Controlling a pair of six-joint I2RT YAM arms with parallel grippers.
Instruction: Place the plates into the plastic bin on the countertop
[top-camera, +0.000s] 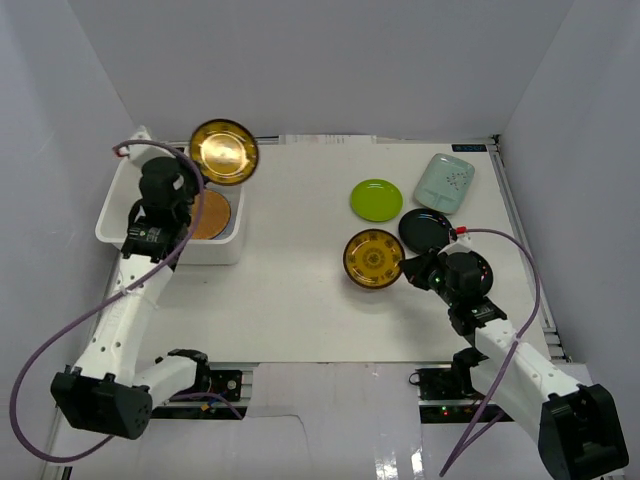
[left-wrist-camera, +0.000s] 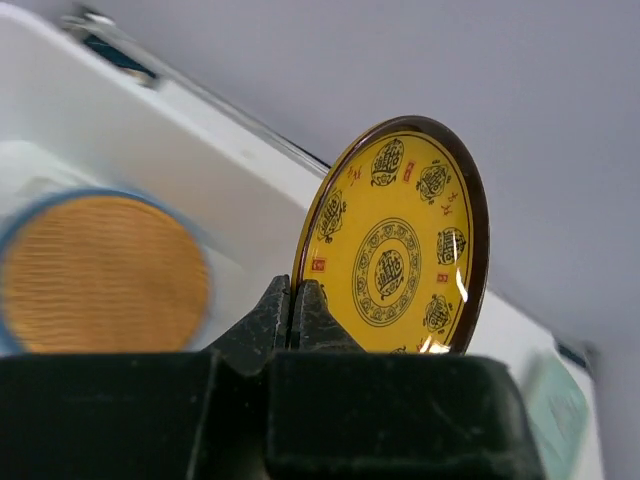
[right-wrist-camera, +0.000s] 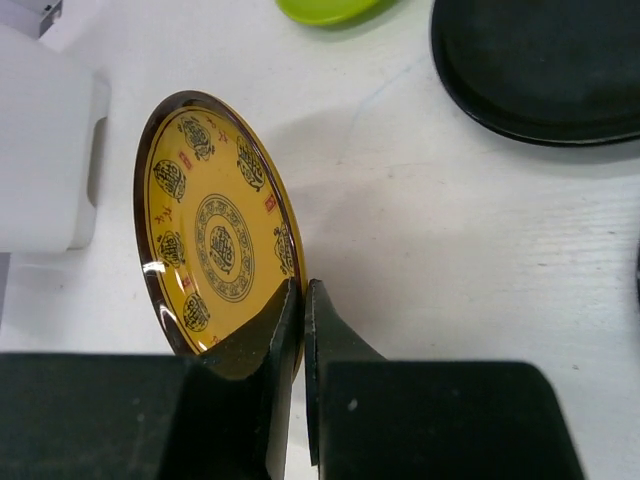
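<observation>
My left gripper (top-camera: 190, 178) is shut on the rim of a brown-and-gold patterned plate (top-camera: 224, 151), also seen in the left wrist view (left-wrist-camera: 400, 240), held tilted above the white plastic bin (top-camera: 115, 210). A tan woven plate (top-camera: 212, 214) on a light blue plate lies in the bin (left-wrist-camera: 100, 270). My right gripper (top-camera: 410, 268) is shut on the rim of a second brown-and-gold plate (top-camera: 373, 257), held tilted above the countertop (right-wrist-camera: 205, 230). A lime green plate (top-camera: 376, 199), a black plate (top-camera: 426, 230) and a mint rectangular plate (top-camera: 445, 183) lie on the countertop (top-camera: 300, 300).
Pale grey walls enclose the white countertop on the left, back and right. A second black plate (top-camera: 480, 270) lies partly hidden under my right wrist. The bin's white wall shows at the left edge of the right wrist view (right-wrist-camera: 40, 150).
</observation>
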